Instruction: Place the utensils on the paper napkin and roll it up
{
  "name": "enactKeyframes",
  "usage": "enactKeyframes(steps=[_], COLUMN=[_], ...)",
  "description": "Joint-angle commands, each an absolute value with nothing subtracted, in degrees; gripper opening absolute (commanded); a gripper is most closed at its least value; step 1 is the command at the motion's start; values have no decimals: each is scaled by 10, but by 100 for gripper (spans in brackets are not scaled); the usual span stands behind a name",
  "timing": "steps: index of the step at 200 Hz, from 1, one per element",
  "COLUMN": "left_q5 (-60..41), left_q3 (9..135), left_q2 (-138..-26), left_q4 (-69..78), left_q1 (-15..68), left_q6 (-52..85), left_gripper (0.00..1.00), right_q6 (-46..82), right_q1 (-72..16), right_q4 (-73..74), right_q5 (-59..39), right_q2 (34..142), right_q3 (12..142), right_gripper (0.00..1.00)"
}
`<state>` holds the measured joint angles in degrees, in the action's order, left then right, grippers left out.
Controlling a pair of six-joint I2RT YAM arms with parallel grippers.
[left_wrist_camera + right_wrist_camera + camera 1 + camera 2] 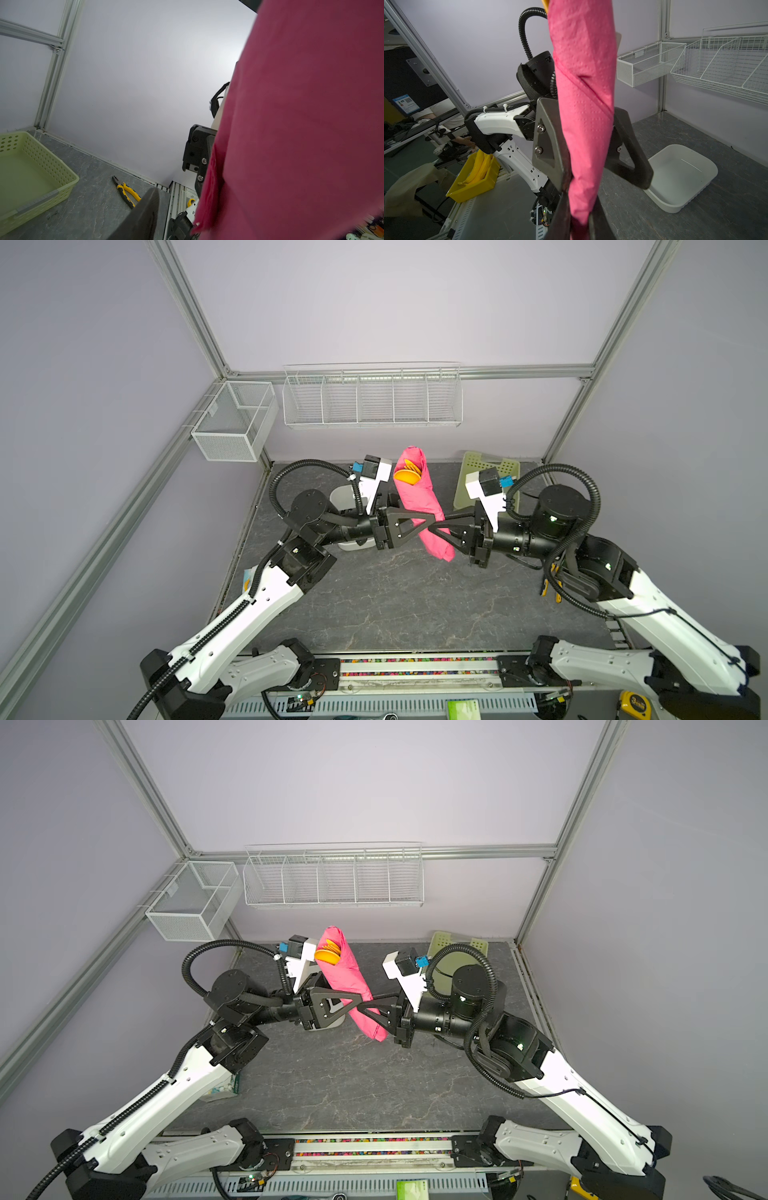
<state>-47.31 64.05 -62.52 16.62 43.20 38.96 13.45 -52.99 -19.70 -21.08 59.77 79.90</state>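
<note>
You see a matt, dimple-embossed paper napkin [583, 93]. The utensils [407, 477] look like smooth orange plastic; the tabletop [395, 597], matt veined stone.

Pink-red paper napkin [583, 104], embossed with rows of fine dots. Orange utensils [408, 476] at its far end. Dark grey counter [395, 605], pale marble-like veining. Far right: pale green basket [52, 160], walls perforated with round holes. White tub [681, 172]. White wire rack [372, 406] on far wall. Pliers [125, 190]: yellow-and-black handles.

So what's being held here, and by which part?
The rolled paper napkin, utensils poking from its top, is pinched near its lower end by the right gripper. The left gripper stands open around its middle.
</note>
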Motion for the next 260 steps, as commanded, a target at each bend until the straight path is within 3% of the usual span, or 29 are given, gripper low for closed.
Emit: enactKeyframes(steps=[1,53,144,171,202,232,260], left_q5=[-504,-513,-514,-514,-513,-512,-512], left_q3=[667,673,661,659,655,653,652], left_q2=[-634,-640,-631,-628,-626,-624,-623], left_q4=[197,229,239,243,249,251,253], left_q1=[439,439,439,439,439,439,439], left_q6=[399,412,415,412,412,412,412], left_gripper=[59,53,18,11,7,5,5], right_q6=[123,123,121,124,131,149,189], right_q1=[-534,-534,-534,-534,-534,-534,-534], right_q4=[-175,-181,-199,-200,-199,-180,-146], right_q5=[-229,-230,-208,-206,-201,-201,-178], right_q2=[599,602,599,598,590,571,548], right_q3=[797,796,795,795,792,771,741], right_gripper=[12,12,13,14,24,43,48])
